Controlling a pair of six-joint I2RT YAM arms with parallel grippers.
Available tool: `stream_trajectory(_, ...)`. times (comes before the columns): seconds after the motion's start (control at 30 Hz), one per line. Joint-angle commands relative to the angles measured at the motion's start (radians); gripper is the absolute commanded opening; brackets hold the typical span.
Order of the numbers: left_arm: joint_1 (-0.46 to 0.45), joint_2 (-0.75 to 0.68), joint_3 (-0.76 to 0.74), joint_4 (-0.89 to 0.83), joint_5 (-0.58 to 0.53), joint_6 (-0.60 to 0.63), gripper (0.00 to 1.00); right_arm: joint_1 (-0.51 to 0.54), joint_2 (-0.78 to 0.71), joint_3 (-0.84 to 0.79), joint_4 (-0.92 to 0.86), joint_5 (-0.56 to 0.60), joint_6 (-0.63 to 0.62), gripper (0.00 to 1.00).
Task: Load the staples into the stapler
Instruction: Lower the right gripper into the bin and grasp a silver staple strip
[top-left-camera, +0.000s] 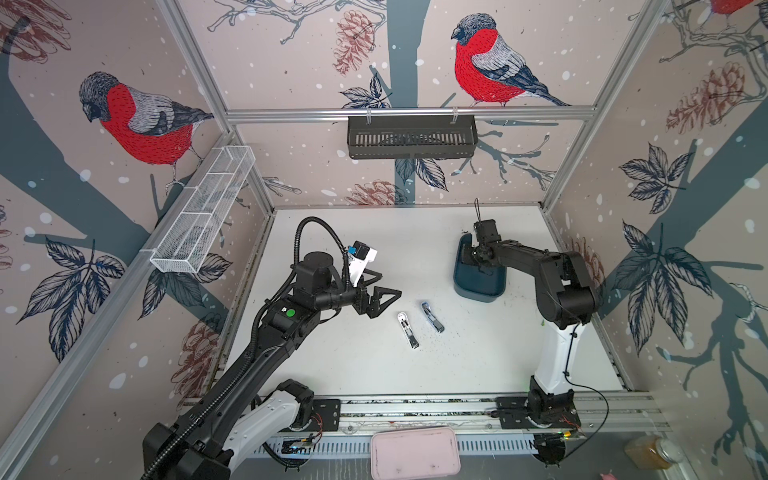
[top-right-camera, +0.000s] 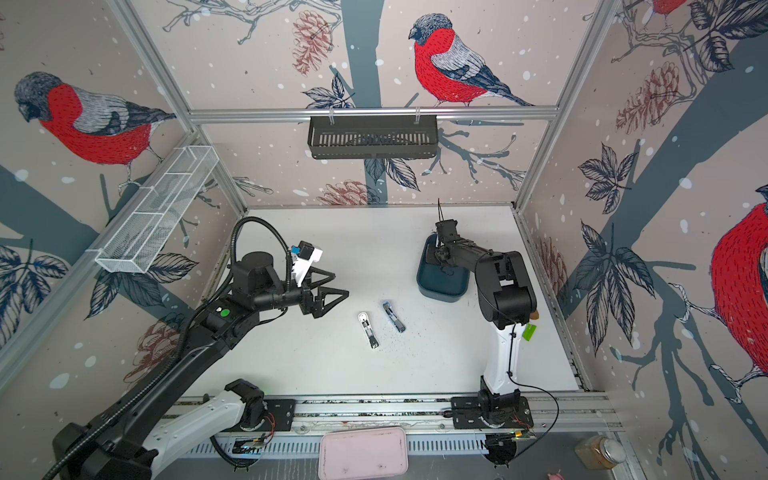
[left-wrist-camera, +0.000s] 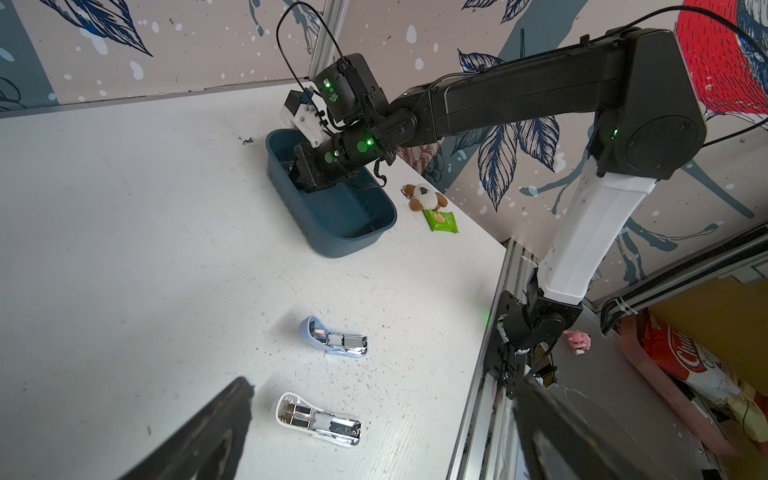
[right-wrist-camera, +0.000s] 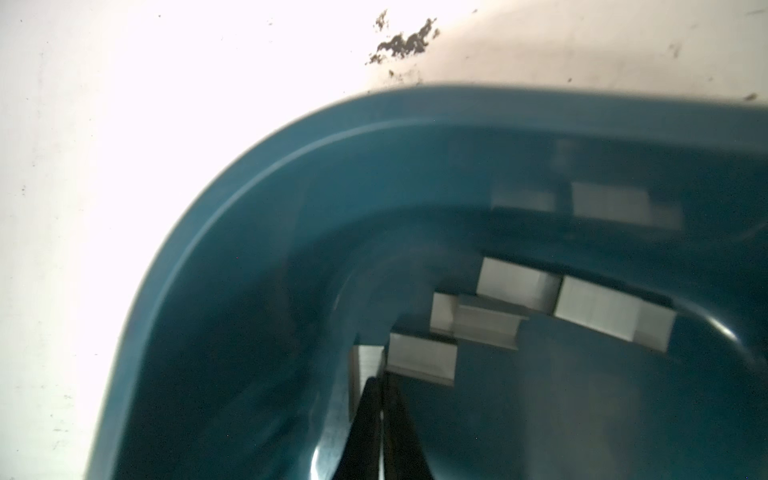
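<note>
Staples (right-wrist-camera: 517, 286): blurred in the right wrist view; hidden in both top views inside the blue bin (top-left-camera: 478, 293).
Right gripper (right-wrist-camera: 381, 379): tips meet beside the staples; whether one is held cannot be told.
Left gripper fingers (left-wrist-camera: 208, 432): blurred, cut off at the picture's edge.

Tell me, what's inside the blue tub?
Silvery staple strips lie in the blue tub, and the right gripper reaches in, fingers shut. Whatever sits beneath the fingers is hidden.

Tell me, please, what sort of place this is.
Probably a robot test cell: a left arm and right arm bolted to a rail at a white table, inside an aluminium frame with bird wallpaper.
</note>
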Motion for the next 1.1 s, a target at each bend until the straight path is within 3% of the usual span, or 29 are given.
stream_trajectory(0.0, 0.006, -0.001, 0.001, 0.042, 0.019, 0.013, 0.97, 0.004, -0.016, -0.017, -0.021, 0.009, 0.003, 0.05)
stream_trajectory(0.87, 0.029, -0.003, -0.003, 0.053, 0.033, -0.016, 0.97, 0.028, -0.384, -0.275, 0.006, 0.044, 0.011, 0.04)
stream_trajectory(1.07, 0.031, -0.008, -0.007, 0.044, 0.016, -0.002, 0.97, 0.026, -0.332, -0.237, -0.025, 0.051, -0.019, 0.23)
